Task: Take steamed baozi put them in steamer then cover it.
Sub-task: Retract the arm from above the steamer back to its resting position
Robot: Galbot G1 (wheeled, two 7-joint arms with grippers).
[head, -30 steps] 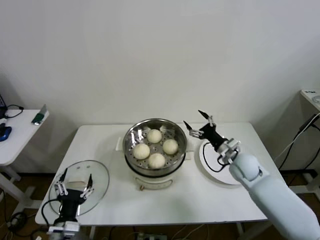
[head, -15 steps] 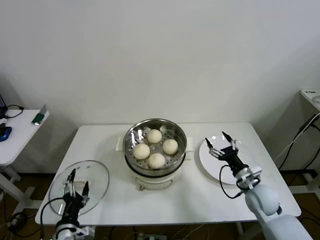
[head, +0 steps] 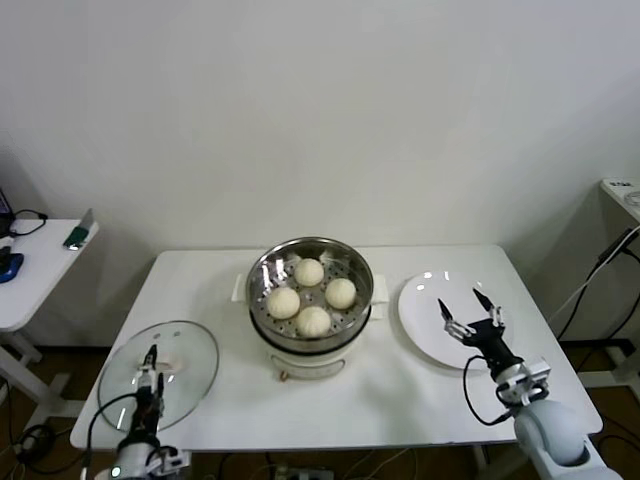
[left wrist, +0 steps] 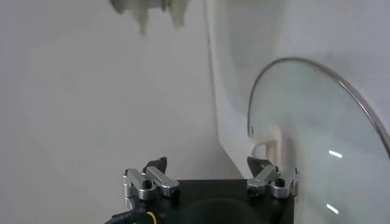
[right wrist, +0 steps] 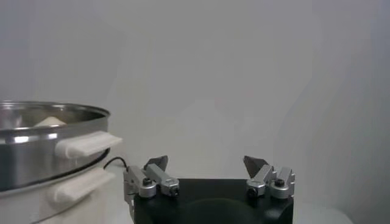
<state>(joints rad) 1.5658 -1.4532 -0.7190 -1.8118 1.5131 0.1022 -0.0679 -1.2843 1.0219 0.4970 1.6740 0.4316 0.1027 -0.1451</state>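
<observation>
All four steamed baozi [head: 311, 296] sit inside the steamer [head: 310, 262] at the centre of the frame, so the loading step looks finished and covering is what remains. The cover [head: 160, 372] lies flat on the tabletop [head: 400, 390] at the lower left, well apart from the steamer, with its pale bar handle facing up. The left hand [head: 149, 365] hovers over the cover's near part, fingers spread apart and empty; the left wrist view shows the glass rim and handle just beyond the fingertips. The right hand [head: 470, 311] is at the lower right above the empty white plate [head: 430, 300], fingers likewise apart, holding nothing, apparently idle. The next move likely calls for the left hand to settle over the bar handle, pinch it, lift, and carry the cover across onto the steamer's rim.
</observation>
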